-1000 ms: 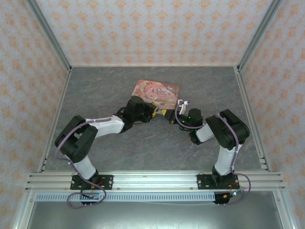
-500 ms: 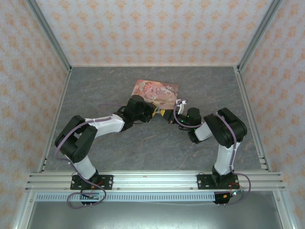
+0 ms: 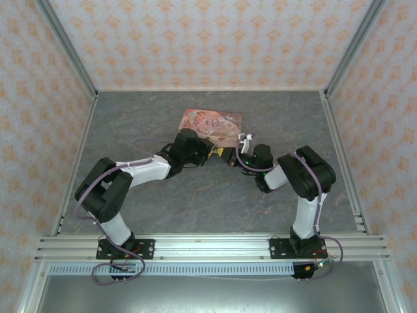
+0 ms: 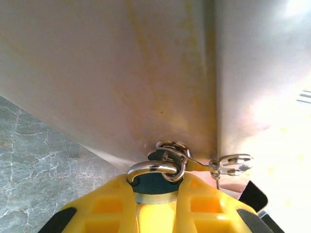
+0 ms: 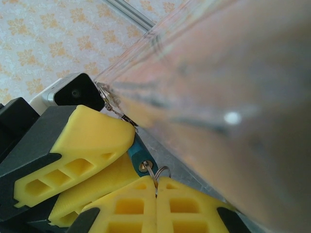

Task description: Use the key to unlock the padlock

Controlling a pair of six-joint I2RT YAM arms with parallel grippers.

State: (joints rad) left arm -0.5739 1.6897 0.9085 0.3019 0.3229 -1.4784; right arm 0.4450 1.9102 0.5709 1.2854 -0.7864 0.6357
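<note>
Left gripper is clamped on the tiny blue-teal padlock, just beside the near edge of the pink illustrated rectangular tin, toward the tin's right half. The padlock body sits between the yellow fingers. Its curved silvery shackle sticks out toward the tin's wall and has a thin wire ring threaded on it.

Right gripper is fully closed, pads meeting, and looks to be pinching the tiny pale silvery key. Only a sliver of metal shows, running from the finger seam to the round keyhole face on the padlock's end. The key's head is hidden between the pads. Cannot tell whether the blade is seated in the keyhole.

Handling, judged:
- **Padlock:** Light, rigid, smooth metal with very little surface to grip. It will likely twist in the pinch once the key applies torque. Hold it on the flat faces of the body and leave the shackle and keyhole end free.
- **Key:** Thin, stiff and slippery, so it could pivot or bend if off-axis. Hold it by the flat head, in line with the keyhole.
- **Tin:** Thin sheet and probably light, so it would slide if either arm nudged it.
</note>
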